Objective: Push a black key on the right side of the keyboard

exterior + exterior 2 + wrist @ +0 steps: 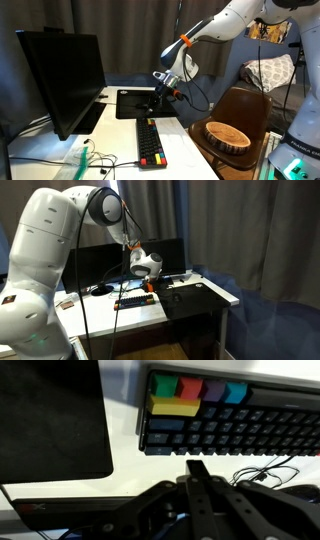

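Observation:
The slim black keyboard point(150, 140) lies on the white table point(185, 150), with red-orange keys at its near end. It also shows in an exterior view point(135, 301) and across the top of the wrist view point(235, 428), where its coloured keys are at the left. My gripper point(158, 98) hangs above the keyboard's far end, close to the mouse mat, and is also seen in an exterior view point(150, 281). In the wrist view the fingers point(197, 468) are pressed together and empty. Their tip is over bare table just short of the keyboard's edge.
A flat black mouse mat point(135, 103) point(50, 420) lies beside the keyboard. A large dark monitor point(60, 80) stands at one side. Loose cables point(265, 472) lie near the keyboard. A thick slice of log point(228, 135) rests on a brown chair past the table edge.

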Controlling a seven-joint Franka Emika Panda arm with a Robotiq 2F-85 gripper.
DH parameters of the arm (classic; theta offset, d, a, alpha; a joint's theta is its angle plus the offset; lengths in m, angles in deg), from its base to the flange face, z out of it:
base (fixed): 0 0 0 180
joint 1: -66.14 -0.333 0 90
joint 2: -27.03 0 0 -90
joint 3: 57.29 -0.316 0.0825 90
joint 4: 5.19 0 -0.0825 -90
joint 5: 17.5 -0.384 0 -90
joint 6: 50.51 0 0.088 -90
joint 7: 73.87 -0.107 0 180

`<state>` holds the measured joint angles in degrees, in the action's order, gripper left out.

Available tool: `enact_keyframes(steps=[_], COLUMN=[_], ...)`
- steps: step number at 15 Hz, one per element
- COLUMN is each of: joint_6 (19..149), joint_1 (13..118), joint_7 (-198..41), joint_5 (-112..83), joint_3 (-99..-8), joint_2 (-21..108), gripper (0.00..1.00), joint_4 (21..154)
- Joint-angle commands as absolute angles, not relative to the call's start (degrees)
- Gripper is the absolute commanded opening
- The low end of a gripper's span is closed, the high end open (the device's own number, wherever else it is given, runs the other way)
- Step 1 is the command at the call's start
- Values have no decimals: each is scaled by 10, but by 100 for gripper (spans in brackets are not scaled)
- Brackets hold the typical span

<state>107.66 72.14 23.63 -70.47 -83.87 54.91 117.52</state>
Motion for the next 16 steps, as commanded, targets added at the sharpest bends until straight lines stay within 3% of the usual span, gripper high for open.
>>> enact_keyframes(steps=[1, 16], joint_6=[1087, 1143], joint_1=[740, 748], joint_7=[299, 367], joint_5=[-750, -813], joint_3=[-859, -876], joint_2=[581, 654], gripper=[0, 0], joint_4=[1156, 1105])
